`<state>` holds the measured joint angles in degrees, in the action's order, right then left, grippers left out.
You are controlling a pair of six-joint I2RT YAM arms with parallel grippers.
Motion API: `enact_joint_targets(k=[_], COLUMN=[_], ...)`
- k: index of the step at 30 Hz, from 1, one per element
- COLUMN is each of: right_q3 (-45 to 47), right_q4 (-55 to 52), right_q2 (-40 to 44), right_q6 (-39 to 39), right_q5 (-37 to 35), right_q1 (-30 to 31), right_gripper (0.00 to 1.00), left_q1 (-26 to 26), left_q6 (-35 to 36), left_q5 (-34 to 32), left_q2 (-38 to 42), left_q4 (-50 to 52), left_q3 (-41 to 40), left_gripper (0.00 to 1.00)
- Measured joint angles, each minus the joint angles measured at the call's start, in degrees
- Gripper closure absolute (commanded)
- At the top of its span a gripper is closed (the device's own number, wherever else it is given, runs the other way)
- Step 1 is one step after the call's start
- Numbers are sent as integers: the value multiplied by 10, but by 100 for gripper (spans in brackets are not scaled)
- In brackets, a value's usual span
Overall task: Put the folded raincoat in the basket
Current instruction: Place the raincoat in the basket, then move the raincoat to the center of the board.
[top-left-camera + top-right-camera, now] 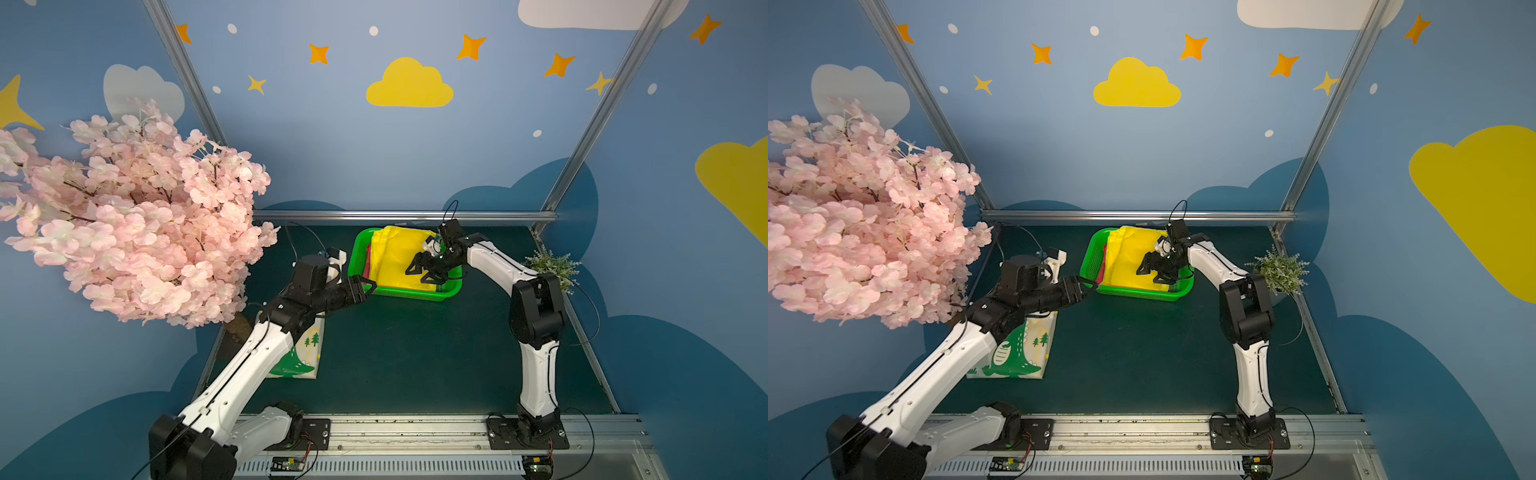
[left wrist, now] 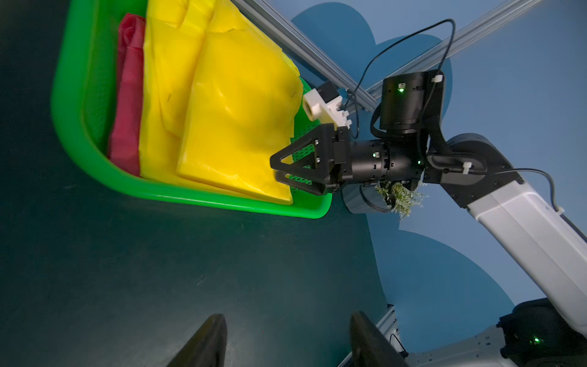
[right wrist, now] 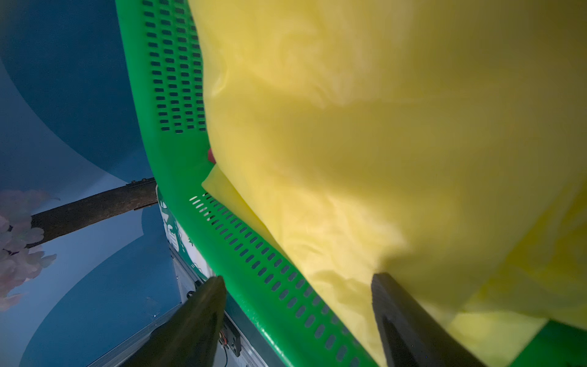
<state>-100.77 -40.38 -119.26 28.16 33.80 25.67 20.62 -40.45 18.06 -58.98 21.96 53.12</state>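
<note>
Releasing stage: judged nearly done; both claws would best rise straight up, clear of the rim, without snagging the film.
Left gripper [image 2: 287, 317]: nearest; jaws stood wide and empty, just off the basket's near corner.
Basket [image 1: 415, 294]: green, sat toward the back of the dark table [image 1: 395, 353].
Raincoat [image 1: 395, 257]: yellow, folded, lay inside the basket over a red fold [image 2: 128, 95]; far edge seemed to ride the far rim.
Right gripper [image 1: 415, 276]: jaws wide, gripping nothing, low over the raincoat's right edge; a catch there could drag the fold out.
</note>
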Motion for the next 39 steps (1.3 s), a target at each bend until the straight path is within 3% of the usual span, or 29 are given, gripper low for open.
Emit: enact_joint_targets(k=[5, 11, 18, 29, 39], right_q3=[0, 44, 152, 127, 53], right_q4=[-11, 12, 70, 171, 233], right_q2=[80, 167, 175, 17, -91], right_q6=[-1, 24, 95, 175, 234], right_q5=[-4, -13, -43, -56, -27], right_q1=[43, 132, 238, 363, 381], right_gripper=[23, 23, 23, 22, 22], left_q1=[-19, -63, -115, -189, -209], left_q6=[-17, -48, -60, -40, -33], left_q5=[-51, -96, -117, -100, -69], left_q2=[94, 176, 195, 133, 108], left_q4=[46, 115, 177, 204, 199], left_q3=[-50, -89, -88, -40, -34], left_gripper=[20, 0, 0, 0, 0])
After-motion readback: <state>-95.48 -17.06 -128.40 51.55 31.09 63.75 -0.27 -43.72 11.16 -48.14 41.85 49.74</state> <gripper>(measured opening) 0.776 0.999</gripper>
